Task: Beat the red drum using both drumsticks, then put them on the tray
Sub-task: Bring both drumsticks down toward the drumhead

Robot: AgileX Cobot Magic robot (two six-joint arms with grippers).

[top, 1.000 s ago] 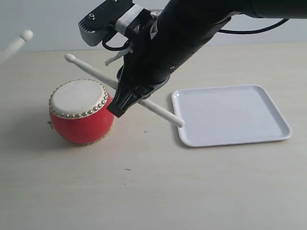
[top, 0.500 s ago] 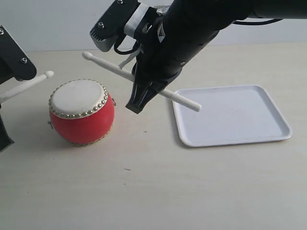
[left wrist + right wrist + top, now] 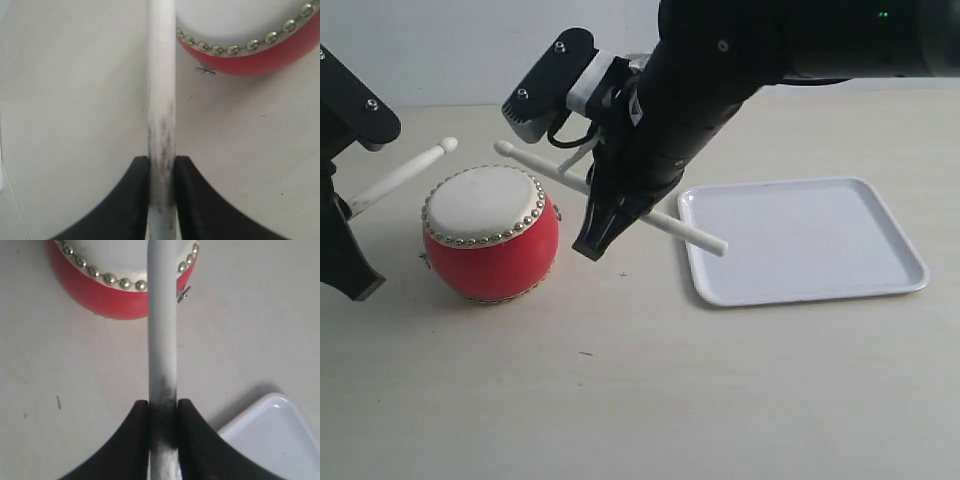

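The red drum (image 3: 490, 240) stands on the table left of the white tray (image 3: 805, 240). My right gripper (image 3: 600, 225) is shut on one drumstick (image 3: 670, 222); its rounded tip hovers just above the drum's far rim and its butt end hangs over the tray's near-left corner. At the left edge, my left gripper (image 3: 345, 205) is shut on the other drumstick (image 3: 405, 178), whose tip is raised beside the drum's upper left. In the wrist views the left gripper (image 3: 161, 165) clamps a scuffed stick (image 3: 161, 75) and the right gripper (image 3: 163, 407) clamps a darkened stick (image 3: 162, 315), each pointing at the drum (image 3: 250, 62) (image 3: 100, 297).
The tray's corner (image 3: 280, 435) lies close beside the right gripper. The right arm's bulk (image 3: 720, 70) hangs over the table between drum and tray. Bare tabletop (image 3: 640, 400) stretches in front.
The right drumstick's tip has dipped toward the drum's far rim. The left arm has come in from the left, carrying its stick's tip rightward to the drum.
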